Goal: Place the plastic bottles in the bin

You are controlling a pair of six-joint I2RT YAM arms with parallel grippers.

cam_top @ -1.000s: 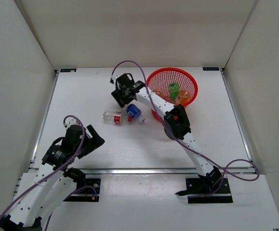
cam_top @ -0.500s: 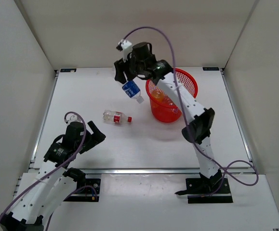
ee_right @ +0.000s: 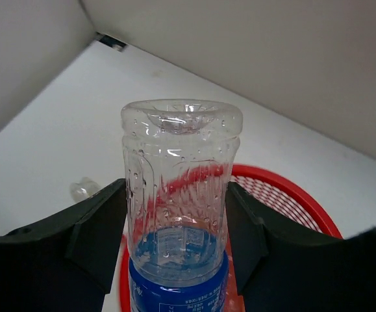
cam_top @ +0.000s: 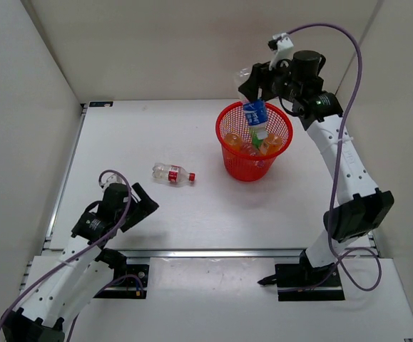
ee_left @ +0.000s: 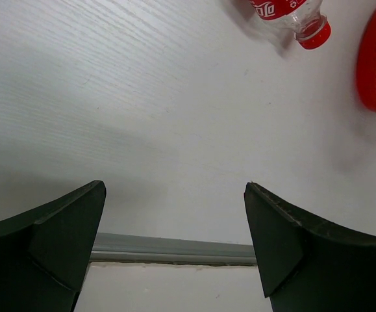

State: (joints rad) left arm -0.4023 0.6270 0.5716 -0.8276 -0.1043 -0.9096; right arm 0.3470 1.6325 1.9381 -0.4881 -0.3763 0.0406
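Left gripper (cam_top: 143,201): low over the table (cam_top: 120,135), near its front-left edge. Fingers spread wide with nothing between them.

Red-labelled bottle (cam_top: 172,173): lies on its side on the table, cap pointing right. It is ahead of the left fingers and well apart from them.

Bin (cam_top: 229,160): upright, to the right of that bottle, with orange bottles (cam_top: 232,140) inside.

Right gripper (cam_top: 258,84): raised over the bin's far rim. Fingers are clamped on the clear body of the blue-labelled bottle (cam_top: 255,112), one on each side. The bottle hangs cap-down over the bin's opening.
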